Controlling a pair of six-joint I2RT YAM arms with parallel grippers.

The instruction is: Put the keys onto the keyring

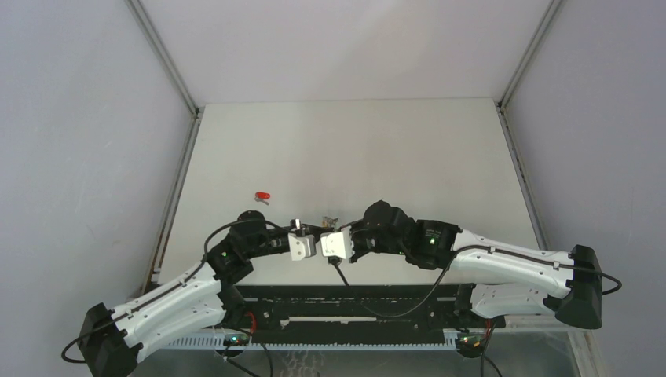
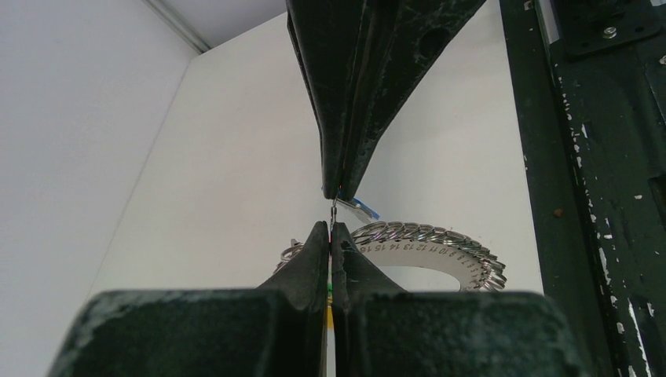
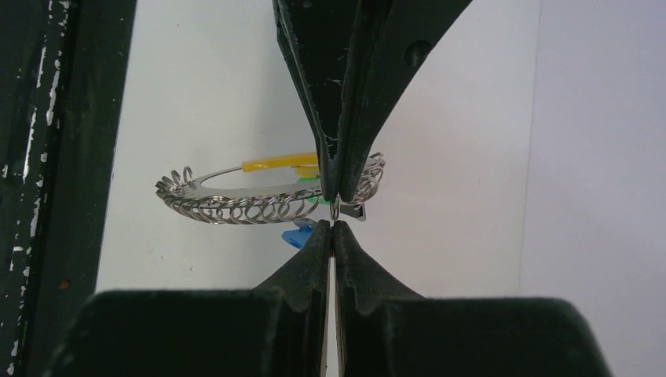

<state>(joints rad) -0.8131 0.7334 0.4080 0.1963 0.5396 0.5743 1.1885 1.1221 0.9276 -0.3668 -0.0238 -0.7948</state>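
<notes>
Tips meet nose to nose: my left gripper (image 2: 331, 229) and right gripper (image 3: 334, 228) are both pressed together, each nipping the small thin metal keyring (image 3: 228, 207) with yellow tab and silvery chain loop. Blue-headed silver key (image 3: 297, 234) sits just beside it; red-headed silver key (image 1: 262, 195) lies well apart on white table (image 1: 393, 149).

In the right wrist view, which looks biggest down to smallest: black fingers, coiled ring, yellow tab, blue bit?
1. black fingers, nearest the lens
2. coiled keyring
3. yellow tab
4. blue key head, partly hidden
</notes>
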